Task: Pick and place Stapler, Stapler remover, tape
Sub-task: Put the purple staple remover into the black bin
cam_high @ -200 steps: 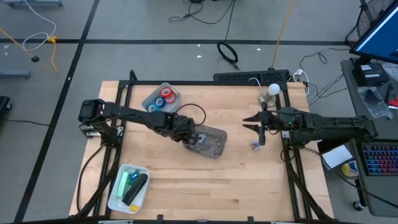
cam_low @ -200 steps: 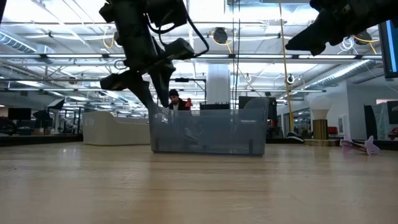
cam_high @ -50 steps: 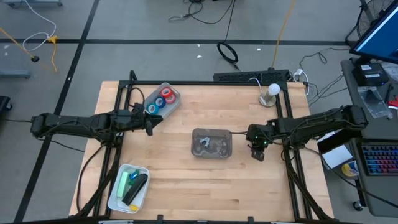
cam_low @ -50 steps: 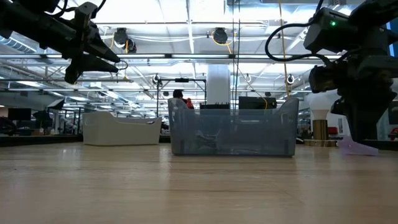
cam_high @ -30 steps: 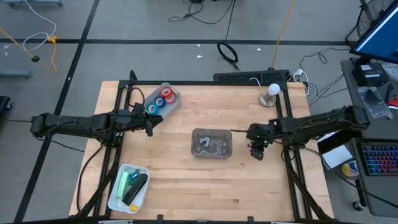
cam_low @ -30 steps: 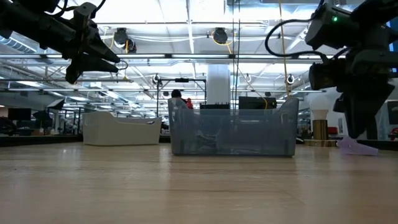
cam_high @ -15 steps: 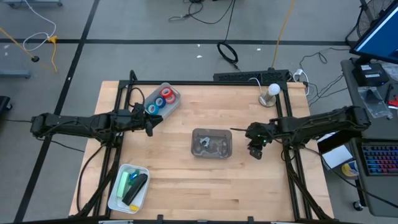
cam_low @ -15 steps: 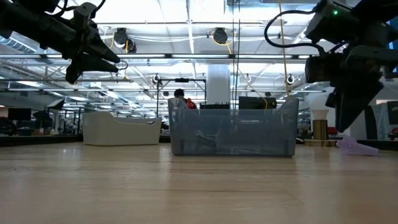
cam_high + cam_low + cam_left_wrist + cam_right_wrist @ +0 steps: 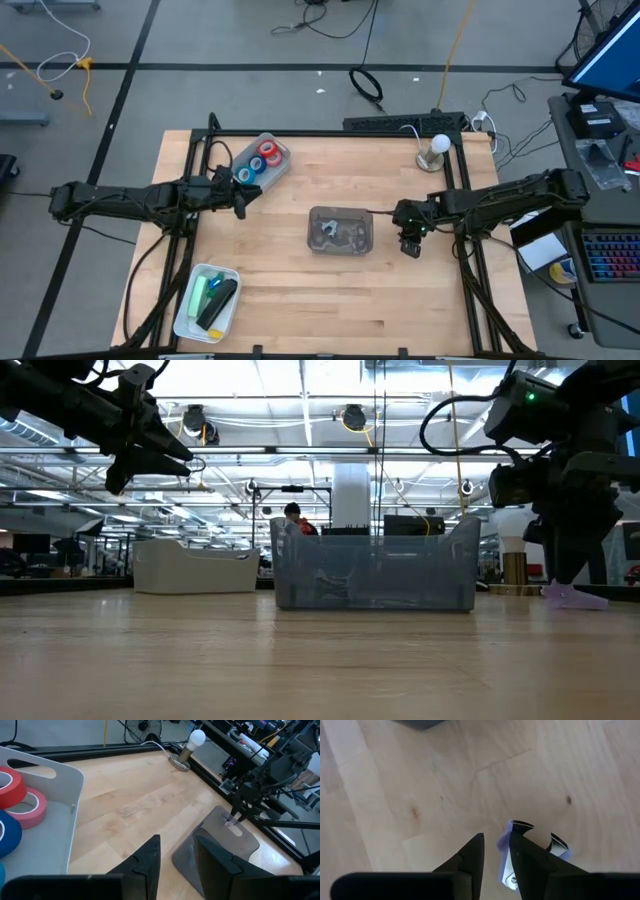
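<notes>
A lilac stapler remover (image 9: pixel 509 840) with metal claws lies flat on the table right of the clear bin (image 9: pixel 340 230); it also shows in the low view (image 9: pixel 572 597). My right gripper (image 9: pixel 496 851) points down over it with a narrow gap, and the remover's lilac edge shows between the fingertips. The red and blue tape rolls (image 9: pixel 262 158) lie in a white bin at the far left. My left gripper (image 9: pixel 176 845), narrowly open and holding nothing, hovers beside that bin (image 9: pixel 240 197). My right gripper comes at the stapler remover from above, fingers pointing down. One finger (image 9: pixel 532 857) covers part of the remover's body, which lies flat on the table. I cannot tell whether the fingertips touch it.
The clear bin at the table's middle holds small metal pieces. A white bin (image 9: pixel 207 300) at the near left corner holds a green and a black stapler. A lamp with a white bulb (image 9: pixel 437 150) stands at the far right. Bare wood lies in between.
My right gripper was high up and tipped toward the clear bin, then swung nearly upright and came down over the stapler remover. The remover has stayed flat on the table in the same place.
</notes>
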Available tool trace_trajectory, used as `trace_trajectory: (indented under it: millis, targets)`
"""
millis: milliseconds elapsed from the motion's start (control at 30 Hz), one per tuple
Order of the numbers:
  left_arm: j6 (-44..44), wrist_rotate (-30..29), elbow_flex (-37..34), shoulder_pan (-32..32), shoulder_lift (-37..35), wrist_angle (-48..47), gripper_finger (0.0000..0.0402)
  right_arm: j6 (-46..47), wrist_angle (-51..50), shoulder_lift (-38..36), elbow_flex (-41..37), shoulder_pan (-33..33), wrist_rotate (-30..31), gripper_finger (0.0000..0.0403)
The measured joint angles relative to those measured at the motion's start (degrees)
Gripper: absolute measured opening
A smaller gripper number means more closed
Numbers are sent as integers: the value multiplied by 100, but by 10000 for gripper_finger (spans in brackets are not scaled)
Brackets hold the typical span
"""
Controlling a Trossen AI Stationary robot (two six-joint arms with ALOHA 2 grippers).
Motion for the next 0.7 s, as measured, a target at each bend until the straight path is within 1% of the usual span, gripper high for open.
trace_trajectory:
  millis: [167,233,367,400,533,700]
  targets:
    - [0,-56,0,1,1,2,118,-52,70,181,17,0,142,71]
    - [-3,-102,2,-2,1,2,118,-86,75,238,24,-2,142,56]
    - [-2,-144,2,-2,1,1,118,-201,52,251,24,-2,142,12]
    - [4,-145,2,-2,1,2,118,-209,48,251,24,-2,143,8]
    - [100,-147,2,-2,1,2,118,-177,45,251,20,-2,132,5]
    - [118,-149,2,-2,1,34,118,4,-89,-55,53,0,-96,2]
